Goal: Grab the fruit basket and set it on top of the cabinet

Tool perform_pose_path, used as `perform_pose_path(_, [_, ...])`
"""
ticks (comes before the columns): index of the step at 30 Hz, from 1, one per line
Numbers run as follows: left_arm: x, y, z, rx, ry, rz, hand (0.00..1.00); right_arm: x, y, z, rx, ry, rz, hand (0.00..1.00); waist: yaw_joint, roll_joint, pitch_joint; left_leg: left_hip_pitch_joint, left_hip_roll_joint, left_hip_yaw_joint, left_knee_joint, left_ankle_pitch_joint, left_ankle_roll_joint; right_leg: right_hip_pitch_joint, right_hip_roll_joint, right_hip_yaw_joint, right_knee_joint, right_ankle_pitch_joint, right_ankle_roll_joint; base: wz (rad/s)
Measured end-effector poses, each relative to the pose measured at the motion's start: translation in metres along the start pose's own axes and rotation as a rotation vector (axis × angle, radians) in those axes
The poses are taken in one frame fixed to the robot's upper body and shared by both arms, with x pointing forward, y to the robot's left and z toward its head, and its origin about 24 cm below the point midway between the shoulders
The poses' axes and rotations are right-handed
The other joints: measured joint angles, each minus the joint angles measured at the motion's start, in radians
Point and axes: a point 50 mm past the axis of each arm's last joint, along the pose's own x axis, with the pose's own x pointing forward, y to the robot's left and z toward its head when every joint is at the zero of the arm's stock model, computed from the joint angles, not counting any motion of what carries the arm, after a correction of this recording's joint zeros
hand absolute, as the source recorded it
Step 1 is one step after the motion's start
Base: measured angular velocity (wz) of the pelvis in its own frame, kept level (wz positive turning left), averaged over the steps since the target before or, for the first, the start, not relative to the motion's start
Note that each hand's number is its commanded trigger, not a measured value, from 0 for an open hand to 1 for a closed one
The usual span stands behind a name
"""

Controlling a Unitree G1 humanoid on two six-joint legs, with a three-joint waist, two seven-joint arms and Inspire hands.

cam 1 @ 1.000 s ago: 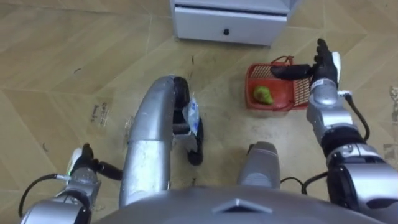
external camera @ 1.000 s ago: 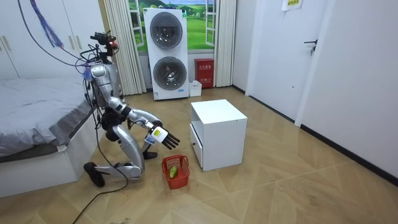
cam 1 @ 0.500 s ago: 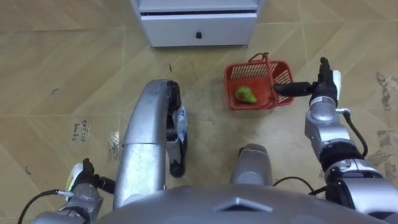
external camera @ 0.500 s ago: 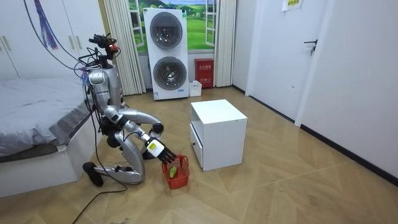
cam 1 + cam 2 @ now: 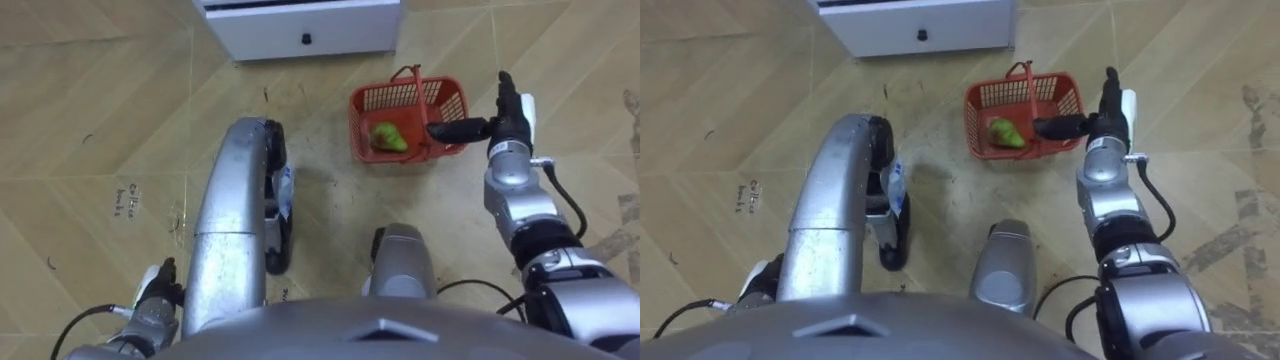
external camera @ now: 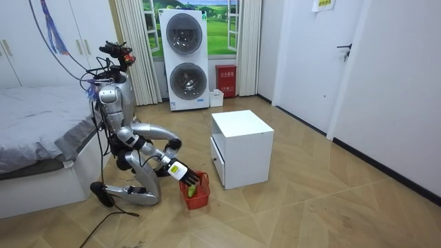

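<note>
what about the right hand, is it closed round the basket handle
No, the right hand is open beside the basket, its thumb stretched toward the rim, clear of the handle.

One basket (image 5: 359,118), one pear (image 5: 388,137), one cabinet (image 5: 300,25), two washers (image 6: 186,56), one bed (image 6: 34,117).

Bright, even room light leaves soft shadows on the glossy floor (image 5: 100,120).

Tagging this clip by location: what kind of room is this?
Probably a bedroom with a laundry corner, in a home: a bed along the room view's left, a stacked washer and dryer by the window, and a white drawer cabinet on wood-pattern floor.
</note>
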Motion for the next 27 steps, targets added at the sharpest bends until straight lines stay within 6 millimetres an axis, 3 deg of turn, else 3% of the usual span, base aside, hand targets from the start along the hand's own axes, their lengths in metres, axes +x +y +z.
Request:
perform_pose_path(1, [0.000, -0.001, 0.001, 0.015, -0.005, -0.005, 0.00, 0.002, 0.001, 0.005, 0.002, -0.013, 0.004, 0.00, 0.005, 0.008, 0.0043, -0.003, 0.000, 0.000, 0.000, 0.000, -0.001, -0.003, 0.000, -0.001, 0.003, 0.000, 0.000, 0.07])
perform_pose_path(4, [0.000, -0.002, 0.004, 0.031, -0.012, -0.012, 0.00, 0.005, 0.003, 0.017, 0.006, -0.044, 0.017, 0.00, 0.028, 0.022, 0.0056, -0.012, 0.002, 0.004, -0.004, -0.004, -0.008, -0.023, -0.003, 0.011, 0.014, -0.002, -0.001, -0.03])
perform_pose_path(7, [0.000, -0.002, 0.003, 0.031, -0.008, -0.022, 0.00, 0.005, 0.006, 0.020, -0.008, -0.053, 0.030, 0.00, 0.049, 0.030, 0.0053, -0.013, 0.004, 0.010, -0.007, -0.004, -0.008, -0.031, -0.005, 0.019, 0.018, -0.002, -0.001, -0.02])
perform_pose_path(12, [-0.001, -0.004, -0.002, 0.034, 0.012, -0.039, 0.00, 0.006, 0.003, 0.019, -0.017, -0.053, 0.032, 0.00, 0.056, 0.045, 0.0074, -0.016, 0.009, 0.013, -0.007, -0.003, -0.009, -0.035, -0.006, 0.017, 0.018, -0.003, -0.001, 0.00])
perform_pose_path(17, [0.000, -0.004, -0.001, 0.033, 0.009, -0.054, 0.00, 0.007, -0.002, 0.021, -0.054, -0.065, 0.029, 0.00, 0.062, 0.046, 0.0072, -0.020, 0.022, 0.025, -0.010, -0.003, -0.009, -0.048, -0.006, 0.023, 0.023, -0.003, -0.001, -0.01])
perform_pose_path(27, [-0.001, -0.006, -0.003, 0.036, 0.021, -0.078, 0.00, 0.007, -0.002, 0.020, -0.057, -0.063, 0.032, 0.00, 0.074, 0.044, 0.0085, -0.016, 0.021, 0.040, -0.015, -0.002, -0.008, -0.047, -0.023, 0.027, 0.024, -0.004, 0.002, 0.01])
